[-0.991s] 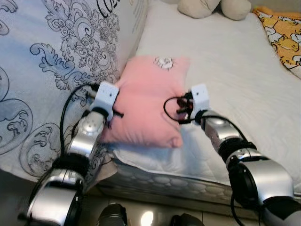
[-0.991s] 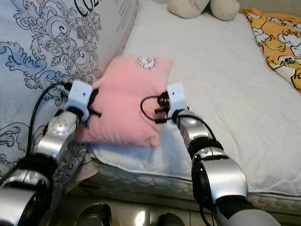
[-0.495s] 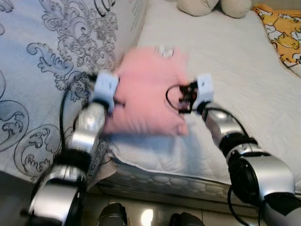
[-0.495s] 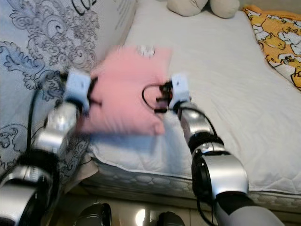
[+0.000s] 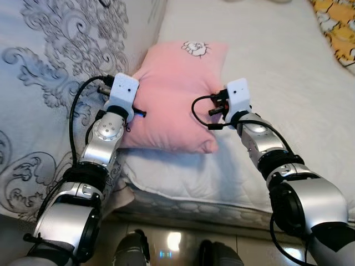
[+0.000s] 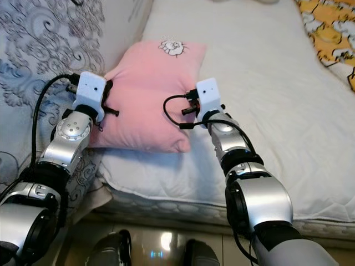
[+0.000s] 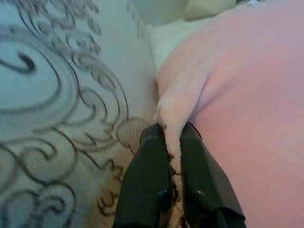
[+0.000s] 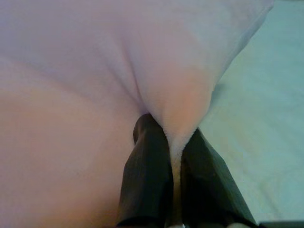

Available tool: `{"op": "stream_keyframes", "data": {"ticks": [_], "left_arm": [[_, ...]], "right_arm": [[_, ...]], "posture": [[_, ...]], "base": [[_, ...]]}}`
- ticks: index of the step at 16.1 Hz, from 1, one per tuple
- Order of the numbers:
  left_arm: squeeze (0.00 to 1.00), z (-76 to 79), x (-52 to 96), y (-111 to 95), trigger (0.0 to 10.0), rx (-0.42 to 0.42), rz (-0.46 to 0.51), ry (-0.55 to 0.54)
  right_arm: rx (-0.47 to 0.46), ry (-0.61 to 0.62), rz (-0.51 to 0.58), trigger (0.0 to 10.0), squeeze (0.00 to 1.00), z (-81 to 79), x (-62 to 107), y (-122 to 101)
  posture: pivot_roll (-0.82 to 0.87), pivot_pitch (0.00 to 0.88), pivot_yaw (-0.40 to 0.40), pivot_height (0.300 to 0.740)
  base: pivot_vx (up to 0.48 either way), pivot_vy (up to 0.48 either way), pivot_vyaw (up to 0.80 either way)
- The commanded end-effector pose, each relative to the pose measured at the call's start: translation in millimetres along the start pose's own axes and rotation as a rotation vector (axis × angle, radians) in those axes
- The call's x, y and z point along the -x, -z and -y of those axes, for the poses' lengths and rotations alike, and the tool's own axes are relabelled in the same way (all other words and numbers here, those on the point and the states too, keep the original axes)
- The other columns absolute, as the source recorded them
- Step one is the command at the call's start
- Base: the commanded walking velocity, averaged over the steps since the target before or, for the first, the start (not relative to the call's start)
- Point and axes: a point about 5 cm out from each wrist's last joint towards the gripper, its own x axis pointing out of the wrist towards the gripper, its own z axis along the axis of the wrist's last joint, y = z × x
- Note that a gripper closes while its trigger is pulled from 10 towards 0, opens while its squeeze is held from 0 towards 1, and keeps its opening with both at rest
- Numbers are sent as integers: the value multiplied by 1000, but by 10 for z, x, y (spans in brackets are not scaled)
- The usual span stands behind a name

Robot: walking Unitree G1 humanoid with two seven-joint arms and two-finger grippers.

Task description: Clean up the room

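Observation:
A pink pillow (image 5: 175,94) with a small white animal patch lies on the white mattress (image 5: 266,72), close to its near left corner. My left gripper (image 7: 172,142) is shut on the pillow's left edge, pinching a fold of pink fabric (image 7: 173,109). My right gripper (image 8: 170,137) is shut on the pillow's right edge, a bulge of fabric (image 8: 175,99) squeezed between its black fingers. In the head views both white wrist blocks sit against the pillow's two sides, left (image 5: 123,91) and right (image 5: 237,97).
A pale blue quilt with grey scroll patterns (image 5: 50,83) is heaped to the left of the pillow. An orange and yellow printed blanket (image 5: 338,27) lies at the far right. The mattress front edge (image 5: 194,205) drops to a glossy floor (image 5: 166,244).
The pillow, held at both sides, has been carried a little farther onto the mattress and is still moving. The camera tilted down, so the plush toy at the top left the picture.

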Motion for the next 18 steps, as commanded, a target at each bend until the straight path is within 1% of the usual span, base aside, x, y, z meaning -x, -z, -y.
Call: {"op": "stream_keyframes", "data": {"ticks": [1,3,4,5,6,7,8,9,11,12,13,15,16,17,18], "left_arm": [[0,-279,-11,-52,10000,-28,21,-123],[0,-187,-36,-66,10000,-59,33,-83],[0,-185,-45,-79,10000,-68,39,-86],[0,-211,-67,-109,10000,-74,43,-106],[0,-273,-110,-190,10000,-90,63,-145],[0,-320,-148,-266,10000,-95,72,-184],[0,-328,-158,-298,10000,-105,82,-197],[0,-328,-166,-335,10000,-125,97,-204],[0,-333,-184,-430,10000,-149,139,-216],[0,-349,-187,-475,10000,-174,162,-234],[0,-365,-186,-522,10000,-187,183,-252],[0,-306,-170,-481,10000,-213,160,-220],[0,-297,-160,-483,10000,-209,162,-218],[0,-262,-129,-473,10000,-171,141,-216],[0,-253,-104,-430,10000,-163,111,-212]], "right_arm": [[-5,89,-54,10000,0,191,66,88],[20,100,-55,10000,0,233,65,51],[16,105,-47,10000,0,245,65,34],[5,119,-27,10000,0,268,60,-10],[-25,139,27,10000,0,305,50,-110],[-58,129,58,10000,0,309,44,-160],[-54,111,44,10000,0,286,41,-135],[-30,96,23,10000,0,260,40,-101],[-8,103,-30,10000,0,244,49,-14],[5,111,-62,10000,0,238,59,43],[52,127,-131,10000,0,228,84,162],[103,132,-284,10000,0,176,154,436],[134,123,-301,10000,0,155,165,479],[147,116,-300,10000,0,125,175,516],[135,127,-289,10000,0,136,169,494]], "posture": [[41,267,-30,740],[56,292,-45,740],[56,293,-43,740],[53,292,-41,740],[45,299,-45,740],[50,292,-48,740],[56,284,-50,740],[60,285,-55,740],[76,292,-58,740],[81,290,-58,740],[88,290,-58,740],[102,288,-63,740],[102,288,-63,740],[115,291,-67,740],[111,288,-65,740]], "base": [[0,0,0],[0,0,0],[0,0,0],[0,0,0],[0,0,0],[0,0,0],[0,0,0],[0,0,0],[0,0,0],[0,0,0],[0,0,0],[0,0,0],[0,0,0],[0,0,0],[0,0,0]]}}
